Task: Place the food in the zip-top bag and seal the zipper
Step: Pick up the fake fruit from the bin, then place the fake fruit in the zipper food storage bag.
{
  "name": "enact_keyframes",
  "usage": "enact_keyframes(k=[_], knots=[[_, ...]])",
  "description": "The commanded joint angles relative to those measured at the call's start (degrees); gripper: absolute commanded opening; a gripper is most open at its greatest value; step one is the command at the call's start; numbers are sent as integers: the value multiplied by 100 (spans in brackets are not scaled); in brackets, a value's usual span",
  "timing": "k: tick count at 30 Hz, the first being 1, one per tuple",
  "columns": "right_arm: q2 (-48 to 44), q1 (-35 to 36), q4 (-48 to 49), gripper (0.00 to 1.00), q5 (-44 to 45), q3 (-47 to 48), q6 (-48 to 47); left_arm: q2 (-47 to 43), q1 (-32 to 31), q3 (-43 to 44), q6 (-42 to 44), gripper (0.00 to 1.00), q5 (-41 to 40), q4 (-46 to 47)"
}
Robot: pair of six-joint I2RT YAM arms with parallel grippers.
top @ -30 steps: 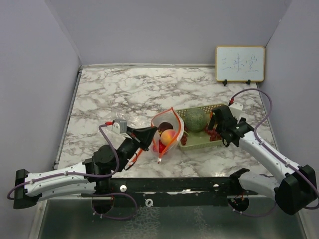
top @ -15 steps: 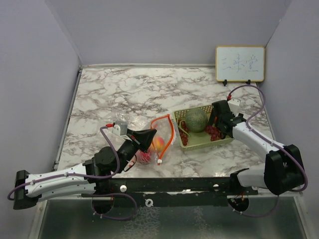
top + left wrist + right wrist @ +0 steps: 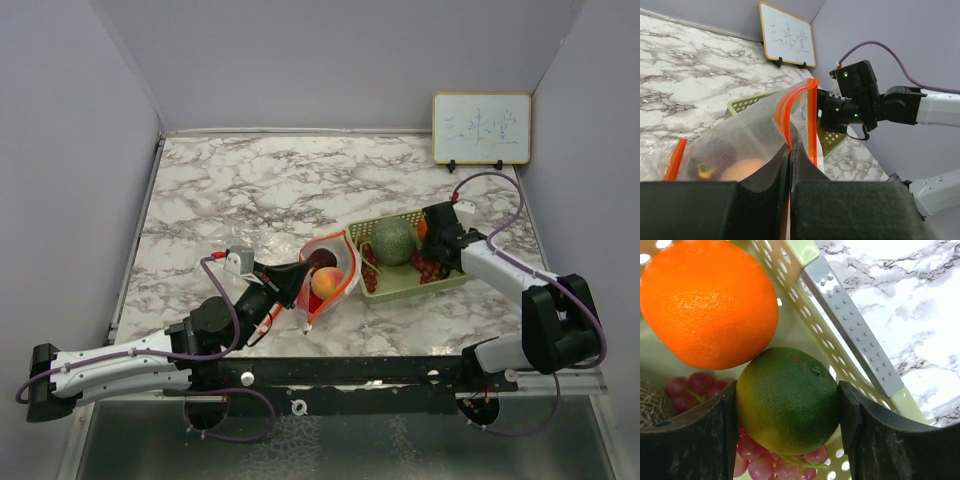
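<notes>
The zip-top bag (image 3: 334, 262) with an orange zipper stands open left of the basket. It holds a yellow-peach fruit (image 3: 327, 283) and a dark fruit (image 3: 322, 259). My left gripper (image 3: 298, 275) is shut on the bag's rim (image 3: 790, 142); the peach fruit (image 3: 742, 170) shows through the plastic. My right gripper (image 3: 436, 240) is down in the basket, its fingers pressed on both sides of a green citrus fruit (image 3: 785, 410). An orange (image 3: 707, 300) touches that fruit above, and red grapes (image 3: 760, 465) lie under it. The netted melon (image 3: 393, 241) sits in the basket's middle.
The pale green mesh basket (image 3: 400, 287) lies right of centre on the marble table (image 3: 250, 185); its perforated wall (image 3: 855, 330) runs close beside my right fingers. A small whiteboard (image 3: 481, 128) stands at the back right. Purple walls enclose three sides.
The right jaws have closed in from wide open onto the green citrus fruit. The right gripper shifted slightly toward the basket's back. The bag sagged, then its mouth stood open again.
</notes>
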Motion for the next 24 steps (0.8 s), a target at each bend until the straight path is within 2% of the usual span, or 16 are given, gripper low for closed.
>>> enact_keyframes(k=[1,7,11,15,21,24], knots=[[-630,-20,-171,15,-253,272,9,-52,-17,-46,-121,0,-207,-25],[-2084,12,-305,10,-1820,740,-396,-25,-18,-239,-256,0,-455,-153],[-2664,282,-178,9,-3118,1126,-508,-16,-10,-363,-424,0,-502,-183],[-2627,1210,315,9,-3923,1294,-401,35,-9,-351,-509,0,-516,-233],[-2008,3079,1511,9,-3937,1308,-277,120,-10,-180,-536,0,-476,-371],[-1555,3310,1787,9,-4050,1318,-169,92,-10,-152,-575,0,-450,-410]])
